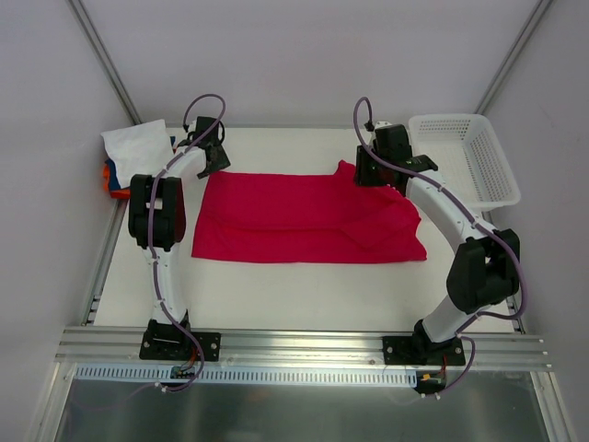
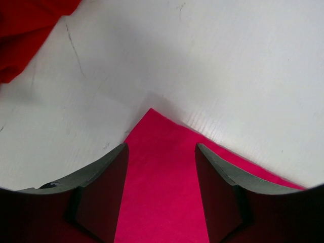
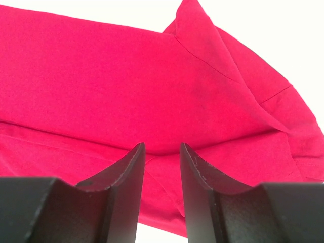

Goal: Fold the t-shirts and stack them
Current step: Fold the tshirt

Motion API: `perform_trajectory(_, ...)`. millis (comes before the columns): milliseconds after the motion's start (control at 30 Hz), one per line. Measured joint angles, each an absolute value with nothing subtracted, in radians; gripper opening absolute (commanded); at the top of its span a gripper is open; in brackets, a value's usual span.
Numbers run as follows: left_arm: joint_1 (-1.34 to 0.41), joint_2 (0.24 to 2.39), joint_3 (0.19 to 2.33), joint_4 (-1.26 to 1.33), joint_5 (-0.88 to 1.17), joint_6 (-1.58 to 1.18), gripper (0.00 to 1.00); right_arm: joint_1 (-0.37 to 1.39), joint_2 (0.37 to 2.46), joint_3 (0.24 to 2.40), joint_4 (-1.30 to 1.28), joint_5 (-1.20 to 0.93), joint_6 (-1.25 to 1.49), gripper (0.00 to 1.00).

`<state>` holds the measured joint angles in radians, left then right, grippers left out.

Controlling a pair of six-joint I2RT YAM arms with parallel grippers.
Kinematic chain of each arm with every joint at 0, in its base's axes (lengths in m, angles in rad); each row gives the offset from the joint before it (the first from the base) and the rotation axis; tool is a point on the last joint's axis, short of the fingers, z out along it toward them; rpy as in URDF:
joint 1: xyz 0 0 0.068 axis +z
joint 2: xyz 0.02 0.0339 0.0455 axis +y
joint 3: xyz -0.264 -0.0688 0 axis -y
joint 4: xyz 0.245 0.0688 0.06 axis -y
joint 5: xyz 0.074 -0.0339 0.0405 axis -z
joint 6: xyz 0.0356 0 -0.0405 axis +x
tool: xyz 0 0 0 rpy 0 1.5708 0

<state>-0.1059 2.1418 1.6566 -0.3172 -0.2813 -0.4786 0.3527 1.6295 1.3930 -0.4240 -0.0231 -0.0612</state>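
Note:
A large crimson-red t-shirt (image 1: 304, 216) lies folded lengthwise across the middle of the table. My left gripper (image 1: 213, 155) is at its back left corner. In the left wrist view the gripper (image 2: 162, 147) is open, and the shirt's pointed corner (image 2: 159, 177) lies flat between the fingers. My right gripper (image 1: 371, 170) is at the back right, by the sleeve. There its narrow-set jaws (image 3: 161, 146) are part open and empty, well above the shirt (image 3: 101, 76). Folded t-shirts, white (image 1: 136, 145) over orange and blue (image 1: 112, 175), are stacked at the back left.
A white mesh basket (image 1: 497, 161) stands at the back right corner, just behind the right arm. The stack sits close to the left arm's elbow. A piece of red cloth (image 2: 25, 30) shows at the left wrist view's upper left corner. Bare white table lies in front of the shirt.

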Motion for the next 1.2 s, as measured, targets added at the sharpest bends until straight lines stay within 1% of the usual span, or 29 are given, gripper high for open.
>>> perform_trajectory(200,-0.075,2.18,1.694,-0.317,-0.193,-0.48,0.54,0.344,1.631,1.393,-0.425,-0.024,-0.062,0.38)
perform_trajectory(300,-0.055,2.197,1.696,-0.32,-0.161,-0.485,0.56,0.34,1.632,1.395,-0.426,-0.025,-0.062,0.38)
perform_trajectory(433,-0.038,2.215,1.697,-0.328,-0.136,-0.492,0.56,0.334,1.631,1.404,-0.427,-0.033,-0.061,0.38)
perform_trajectory(567,-0.033,2.234,1.741,-0.357,-0.119,-0.502,0.46,0.331,1.631,1.404,-0.428,-0.043,-0.06,0.38)
perform_trajectory(633,-0.032,2.248,1.77,-0.362,-0.107,-0.506,0.36,0.33,1.63,1.404,-0.429,-0.046,-0.059,0.38)
perform_trajectory(867,-0.031,2.286,1.824,-0.392,-0.071,-0.506,0.2,0.303,1.636,1.411,-0.432,-0.051,-0.059,0.38)
perform_trajectory(967,-0.031,2.297,1.834,-0.403,-0.062,-0.505,0.15,0.272,1.67,1.449,-0.431,-0.057,-0.059,0.38)
perform_trajectory(1100,-0.031,2.3,1.846,-0.412,-0.052,-0.505,0.0,0.231,1.732,1.501,-0.432,-0.072,-0.056,0.38)
perform_trajectory(1200,-0.031,2.3,1.847,-0.415,-0.051,-0.503,0.0,0.206,1.766,1.525,-0.431,-0.091,-0.051,0.38)
